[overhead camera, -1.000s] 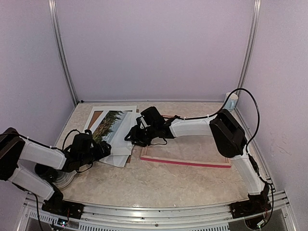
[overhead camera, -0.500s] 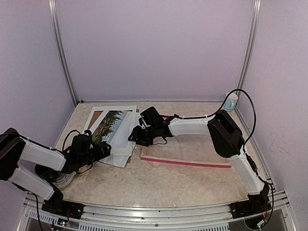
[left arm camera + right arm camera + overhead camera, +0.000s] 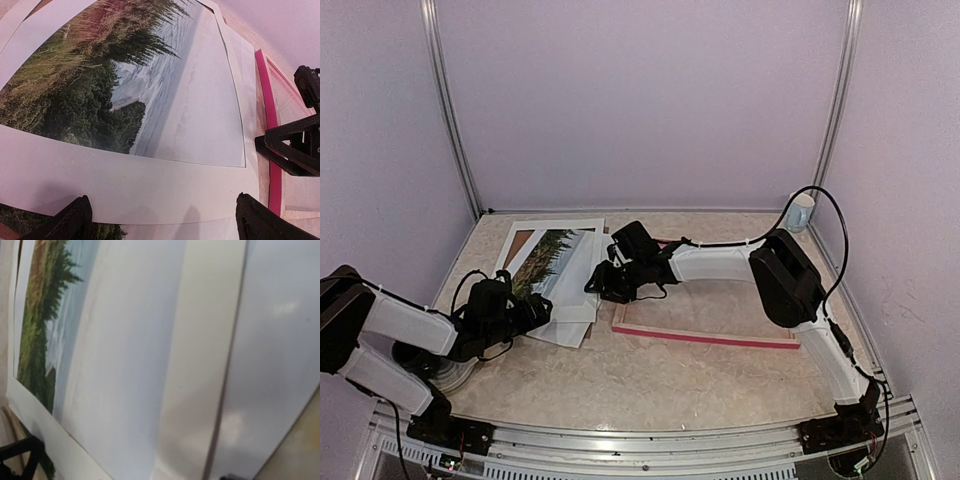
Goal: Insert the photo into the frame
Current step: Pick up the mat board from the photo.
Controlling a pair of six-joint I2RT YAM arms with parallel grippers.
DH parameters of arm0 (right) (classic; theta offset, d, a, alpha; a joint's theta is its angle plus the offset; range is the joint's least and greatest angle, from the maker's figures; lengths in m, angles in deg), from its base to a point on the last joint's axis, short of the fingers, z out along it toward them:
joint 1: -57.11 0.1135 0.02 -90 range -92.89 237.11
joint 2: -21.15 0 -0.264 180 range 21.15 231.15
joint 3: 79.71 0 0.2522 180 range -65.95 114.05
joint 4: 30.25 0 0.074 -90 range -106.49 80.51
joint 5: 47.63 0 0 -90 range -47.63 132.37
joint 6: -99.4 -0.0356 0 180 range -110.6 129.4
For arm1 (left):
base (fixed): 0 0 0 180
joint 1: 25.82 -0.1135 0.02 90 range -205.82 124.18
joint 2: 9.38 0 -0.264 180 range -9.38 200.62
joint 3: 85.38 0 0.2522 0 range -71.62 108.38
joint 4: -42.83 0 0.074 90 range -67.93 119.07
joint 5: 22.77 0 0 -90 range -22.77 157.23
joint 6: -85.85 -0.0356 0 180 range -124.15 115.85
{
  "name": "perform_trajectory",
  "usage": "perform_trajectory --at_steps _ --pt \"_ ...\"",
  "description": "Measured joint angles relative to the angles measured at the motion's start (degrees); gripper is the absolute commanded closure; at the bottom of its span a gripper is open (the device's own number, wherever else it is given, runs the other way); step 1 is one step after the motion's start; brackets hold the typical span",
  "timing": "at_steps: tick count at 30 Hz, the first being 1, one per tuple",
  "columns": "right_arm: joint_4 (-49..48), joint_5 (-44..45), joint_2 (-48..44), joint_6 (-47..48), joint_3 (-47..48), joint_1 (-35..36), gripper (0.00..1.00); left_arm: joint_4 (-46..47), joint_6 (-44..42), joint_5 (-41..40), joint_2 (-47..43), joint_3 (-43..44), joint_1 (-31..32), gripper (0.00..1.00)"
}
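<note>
While the photo [image 3: 548, 258] lies on white sheets [image 3: 575, 290] at the frame's [image 3: 705, 339] 9 o'clock, left gripper [image 3: 538, 310] gaping open and right gripper [image 3: 596, 283] half open, a pinch might drag a sheet along too.

Both my arms look alike: smooth white shells on the long links and chunky black housings at every joint. On the right arm [image 3: 715, 265] a black cable [image 3: 828, 200] arcs out from the elbow housing. The left arm [image 3: 405, 322] carries a thinner black lead [image 3: 460, 282] near its wrist. The left gripper [image 3: 535, 312] and right gripper [image 3: 598, 283] are matte black and angular. Each base [image 3: 840, 432] is a black block.
</note>
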Motion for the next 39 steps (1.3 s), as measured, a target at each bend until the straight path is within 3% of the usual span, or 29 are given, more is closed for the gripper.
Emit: perform_trajectory --at_steps 14,39 --pt "-5.33 -4.42 -1.16 -2.45 -4.20 -0.55 0.50 4.31 0.31 1.66 0.26 -2.03 -0.02 0.02" --pt "-5.75 -8.02 -6.71 -4.09 -12.55 0.22 0.49 8.11 2.73 3.21 0.15 -3.85 1.73 0.01"
